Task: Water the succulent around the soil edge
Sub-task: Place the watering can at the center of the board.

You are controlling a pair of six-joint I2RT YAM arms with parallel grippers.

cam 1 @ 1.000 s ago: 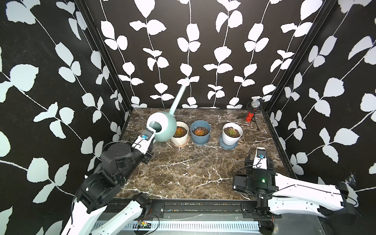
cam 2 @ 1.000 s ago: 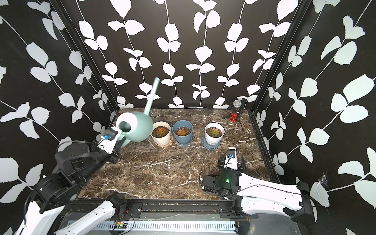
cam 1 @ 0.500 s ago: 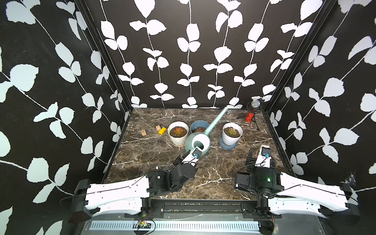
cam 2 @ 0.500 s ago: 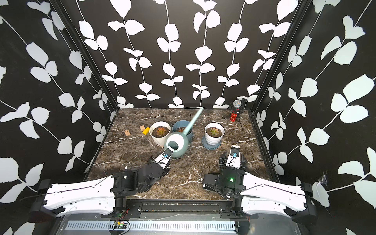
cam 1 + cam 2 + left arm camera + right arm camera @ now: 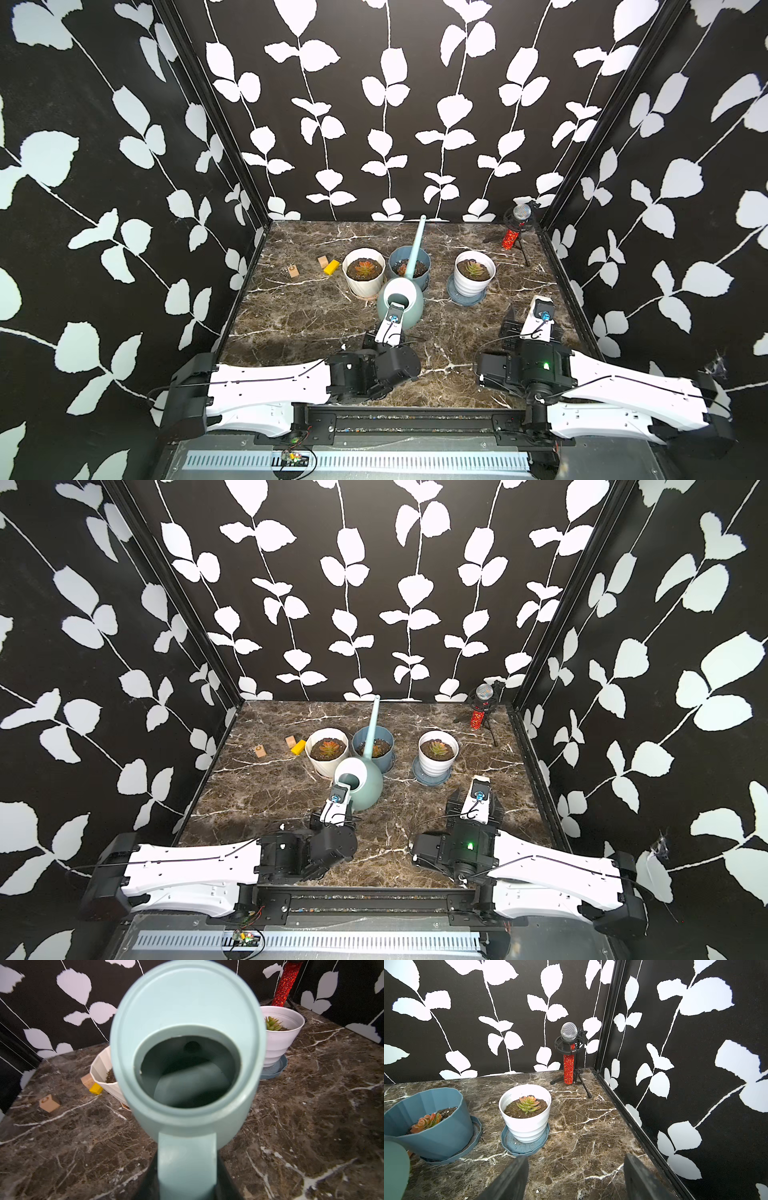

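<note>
Swinging left since half a second ago, the watering can point(image 5: 401, 305) no longer aims toward the white pot point(image 5: 475, 274). Its spout point(image 5: 415, 249) now points almost straight at the back wall. The can's long axis runs from the round body, mid-worktop, up and away over the blue pot point(image 5: 422, 280), leaning slightly right. The left end effector point(image 5: 393, 320) is clenched on the can's handle at the near side; whether the body rests on the worktop point(image 5: 299, 316) I cannot tell. The right end effector point(image 5: 574, 1178) is raised near the right edge, jaws parted and holding nothing.

Bare worktop lies in front of the can and to its left. The cream pot point(image 5: 363, 276) stands just beside it at the back left.

There are three pots in a row, each with one of three succulents point(image 5: 528, 1104). Two wooden blocks point(image 5: 294, 271) and one yellow block point(image 5: 331, 267) lie left of them. One microphone point(image 5: 515, 226) stands in the back right corner.
</note>
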